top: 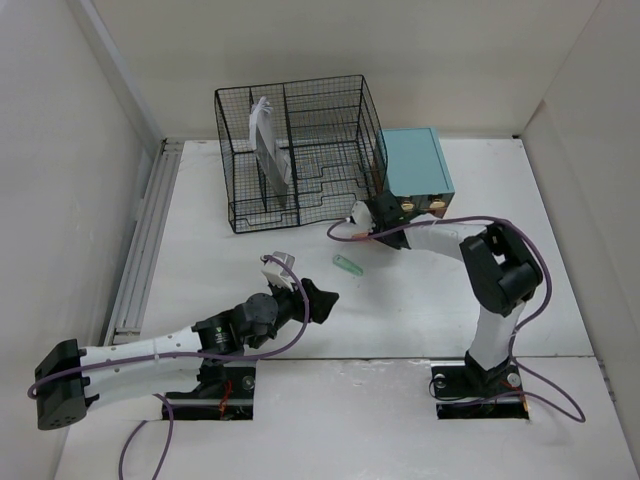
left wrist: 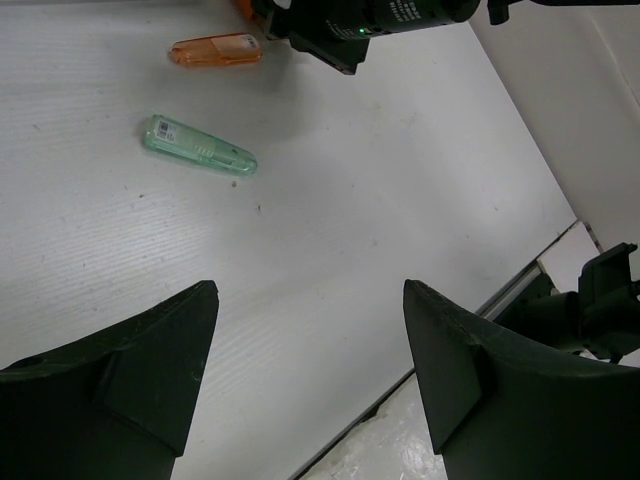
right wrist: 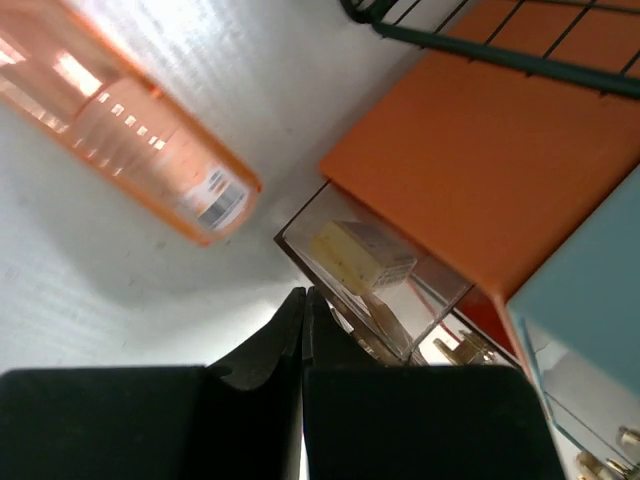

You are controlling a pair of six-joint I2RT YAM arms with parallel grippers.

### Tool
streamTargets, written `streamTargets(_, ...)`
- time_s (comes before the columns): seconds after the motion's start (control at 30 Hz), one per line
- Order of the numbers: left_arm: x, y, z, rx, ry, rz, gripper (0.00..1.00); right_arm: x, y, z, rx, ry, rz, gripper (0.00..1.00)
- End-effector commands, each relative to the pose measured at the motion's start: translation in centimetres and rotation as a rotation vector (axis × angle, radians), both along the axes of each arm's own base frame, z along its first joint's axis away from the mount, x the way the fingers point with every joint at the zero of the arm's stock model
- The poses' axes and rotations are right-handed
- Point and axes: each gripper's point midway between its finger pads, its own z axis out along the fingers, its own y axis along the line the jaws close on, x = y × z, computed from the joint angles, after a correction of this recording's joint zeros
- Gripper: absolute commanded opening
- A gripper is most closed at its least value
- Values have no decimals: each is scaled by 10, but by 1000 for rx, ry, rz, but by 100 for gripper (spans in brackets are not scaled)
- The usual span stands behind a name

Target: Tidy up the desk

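Observation:
On the white desk (top: 450, 300) a translucent green stick (top: 348, 265) lies in the middle; it is also in the left wrist view (left wrist: 200, 146). A translucent orange stick (left wrist: 215, 50) lies just beyond it, close to my right gripper (top: 372, 228). My left gripper (top: 325, 300) hovers open over bare desk, short of the green stick, with nothing between its fingers (left wrist: 160, 370). In the right wrist view the right gripper (right wrist: 304, 292) is shut with nothing in it. Its tips sit at the front of a clear drawer (right wrist: 400, 290) holding a pale yellow block (right wrist: 365, 255).
A black wire-mesh rack (top: 300, 150) with a white-grey item (top: 268, 145) stands at the back. The teal box (top: 415, 160) stands right of it, over an orange part (right wrist: 500, 150). White walls close the desk in on the left, back and right.

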Motion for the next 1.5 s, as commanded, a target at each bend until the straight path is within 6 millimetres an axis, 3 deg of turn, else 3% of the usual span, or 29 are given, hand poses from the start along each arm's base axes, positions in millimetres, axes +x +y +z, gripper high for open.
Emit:
streamTargets(0.0,0,-2,11,-58,-13,1,71,31,-7,36,-33,-176,-126,0)
streamTargets(0.2,0,-1,7,-50,-9,1,71,38,-13,32,-78,-229,-185,0)
streamTargets(0.43,0,-1,7,-50,-9,1,71,45,-21,42,-106,-306,-248,0)
streamTargets(0.73,0,0,5,-41,-6,1,71,55,-23,53,-98,-382,-296,0)
streamTargets(0.83,-1,0,7,-50,-9,1,71,51,-21,49,-83,-363,-278,0)
streamTargets(0.93,-1,2,6,-41,-6,1,71,31,1,54,-9,-297,-143,0)
streamTargets(1.0,-1,2,8,-50,-9,1,71,3,17,51,55,-192,-22,0)
streamTargets(1.03,-2,3,11,-58,-13,1,71,-5,25,75,134,-207,20,0)
streamTargets(1.07,-2,3,11,-58,-13,1,71,-19,40,77,218,-140,89,0)
streamTargets(1.1,-2,3,11,-58,-13,1,71,-28,42,82,265,-114,118,0)
streamTargets(1.13,-1,2,13,-68,-17,1,71,-36,46,89,313,-102,131,2)
streamTargets(1.17,-1,2,13,-68,-17,1,71,-44,52,110,395,-108,178,10)
streamTargets(1.2,-1,2,13,-68,-17,1,71,-51,47,115,417,-89,182,25)
streamTargets(1.23,-2,0,15,-71,-25,-10,71,-56,45,120,457,-86,168,48)
streamTargets(1.27,-2,0,13,-62,-21,-10,71,-62,43,137,498,-107,186,56)
streamTargets(1.33,-3,-1,13,-63,-19,-19,71,-68,38,148,591,-94,177,76)
streamTargets(1.4,-4,-3,15,-72,-21,-28,71,-76,35,159,704,-72,146,80)
streamTargets(1.43,-4,-3,15,-72,-21,-28,71,-64,17,168,751,-111,73,80)
streamTargets(1.47,-6,-4,17,-81,-23,-39,71,-64,13,165,842,-77,-10,57)
